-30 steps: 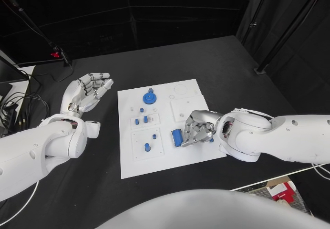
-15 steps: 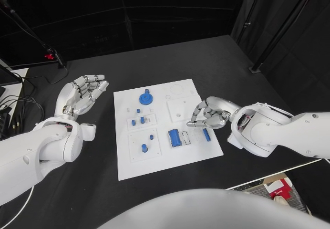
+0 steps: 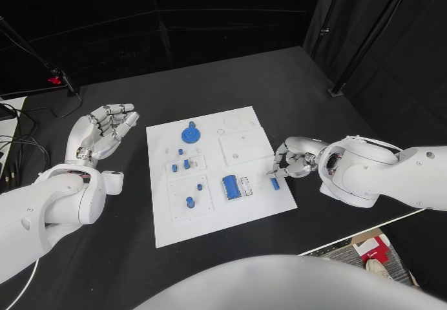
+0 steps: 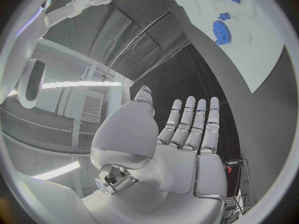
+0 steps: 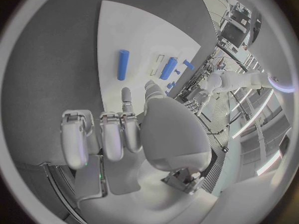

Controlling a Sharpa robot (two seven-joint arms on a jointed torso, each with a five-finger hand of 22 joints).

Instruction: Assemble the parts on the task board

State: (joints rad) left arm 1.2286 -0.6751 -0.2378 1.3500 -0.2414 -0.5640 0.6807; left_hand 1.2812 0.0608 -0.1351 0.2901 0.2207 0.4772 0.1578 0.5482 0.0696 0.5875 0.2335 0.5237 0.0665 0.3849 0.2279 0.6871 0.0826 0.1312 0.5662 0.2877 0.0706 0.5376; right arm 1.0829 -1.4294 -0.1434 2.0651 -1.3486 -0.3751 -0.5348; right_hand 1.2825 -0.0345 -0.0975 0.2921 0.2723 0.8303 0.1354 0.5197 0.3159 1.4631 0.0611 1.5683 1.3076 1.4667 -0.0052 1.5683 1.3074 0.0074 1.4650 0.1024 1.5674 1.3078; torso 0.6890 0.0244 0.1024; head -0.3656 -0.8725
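The tabletop (image 3: 307, 84) carries the board (image 3: 210, 213). Over the past second the right robot hand (image 3: 296, 161) has drawn back from the board's middle to its right edge; it is released, fingers apart and holding nothing. A blue rod (image 3: 275, 183) now lies loose beside it, so that part likely still needs seating. The left robot hand (image 3: 104, 128) stays open off the board. The right wrist view shows the rod (image 5: 122, 64) lying clear of the fingers (image 5: 102, 134); the gear (image 4: 221, 31) shows in the left wrist view.
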